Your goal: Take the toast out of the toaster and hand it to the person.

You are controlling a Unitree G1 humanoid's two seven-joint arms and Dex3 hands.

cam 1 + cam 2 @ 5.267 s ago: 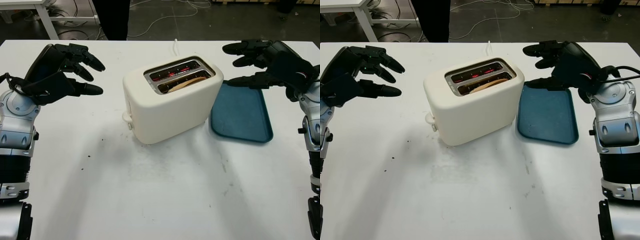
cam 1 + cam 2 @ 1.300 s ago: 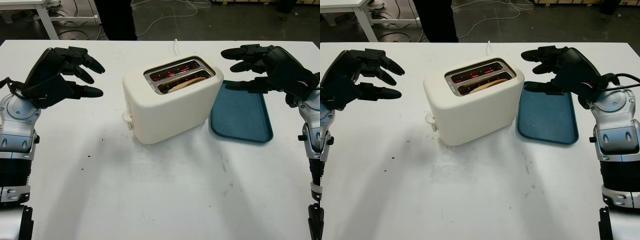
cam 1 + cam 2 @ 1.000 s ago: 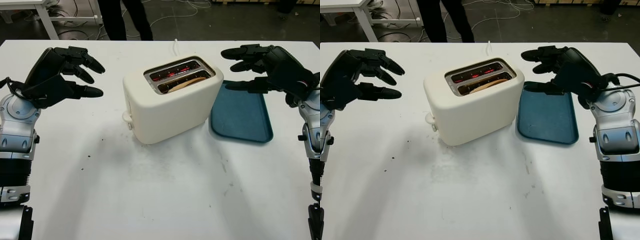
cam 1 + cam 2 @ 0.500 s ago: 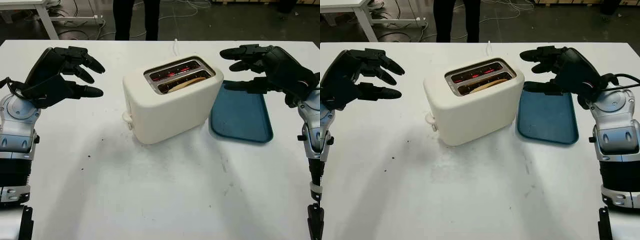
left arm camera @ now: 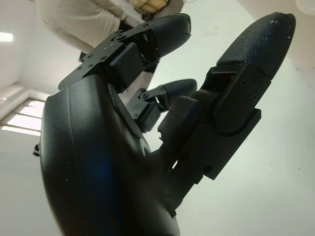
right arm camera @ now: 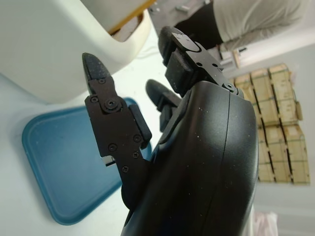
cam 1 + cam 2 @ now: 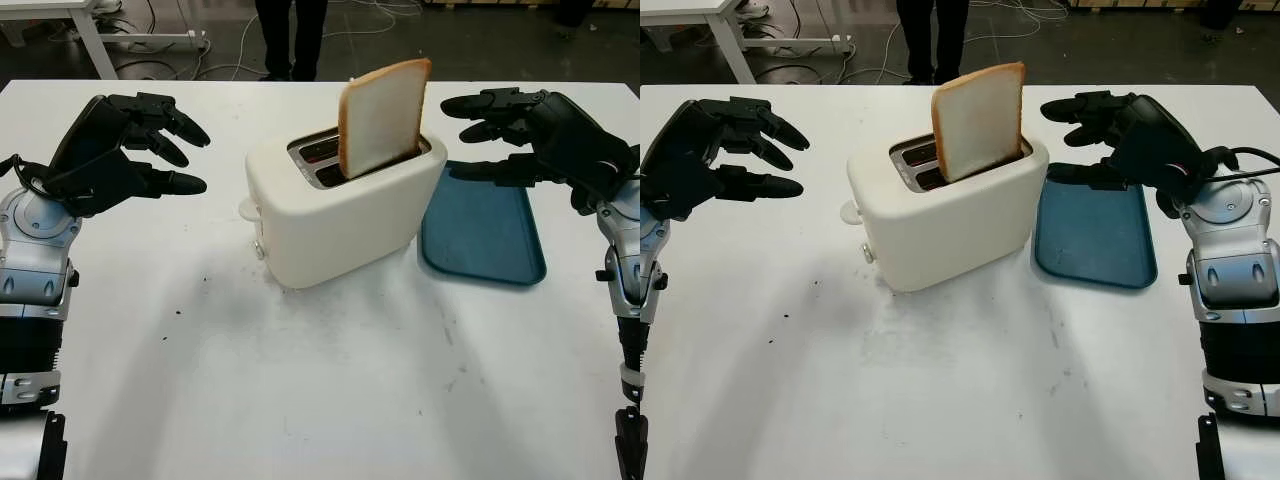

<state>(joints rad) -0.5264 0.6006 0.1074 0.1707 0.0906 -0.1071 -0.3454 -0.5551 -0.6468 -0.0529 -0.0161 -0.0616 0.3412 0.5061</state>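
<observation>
Now toast (image 7: pixel 383 115) stands from toaster (image 7: pixel 340 215), between both hands' fingers (image 7: pixel 480 102).

Head stereo pair looks down, sharing toaster (image 7: pixel 340 205) (wrist cameras hug robot hands).

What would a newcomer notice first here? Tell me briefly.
The slice of toast standing tall out of the cream toaster at the table's middle. Next, two open black hands flanking it: the left hand and the right hand, which hangs above the blue tray.
</observation>
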